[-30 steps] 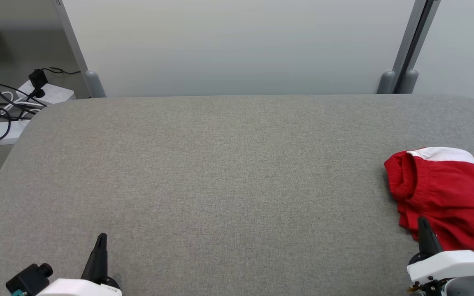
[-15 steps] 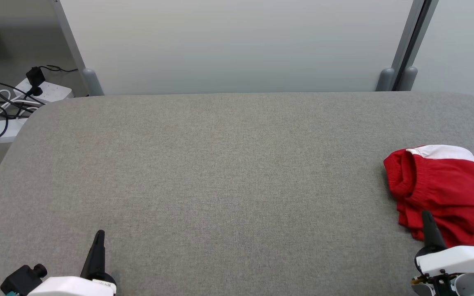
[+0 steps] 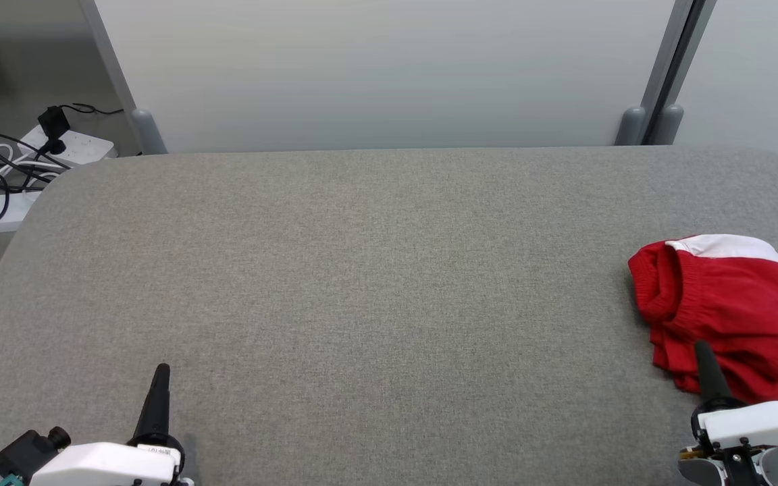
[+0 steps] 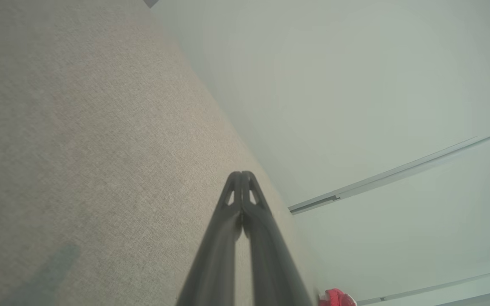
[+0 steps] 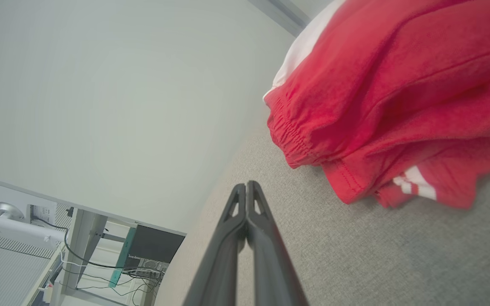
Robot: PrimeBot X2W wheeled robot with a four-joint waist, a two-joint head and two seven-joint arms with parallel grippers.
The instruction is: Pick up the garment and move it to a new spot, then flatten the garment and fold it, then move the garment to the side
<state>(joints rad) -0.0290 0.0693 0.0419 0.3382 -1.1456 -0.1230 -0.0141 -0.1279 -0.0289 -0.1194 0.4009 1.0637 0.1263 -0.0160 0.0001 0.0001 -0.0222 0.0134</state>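
Lying in a loose heap, the red cloth garment (image 3: pixel 727 317) sat at three o'clock on the grey fabric-covered table (image 3: pixel 362 270), against its right edge and partly cut off by the head view. Its layers were rumpled and overlapping rather than flat, with a gathered waistband, a white band and small white stripes at one hem. That fitted either a crumpled garment awaiting pick-up or a roughly folded one already set aside. The right gripper (image 3: pixel 702 347), at five o'clock, had its jaws pressed together near the hem without touching it. The left gripper (image 3: pixel 161 371), at seven o'clock, was likewise closed on nothing.
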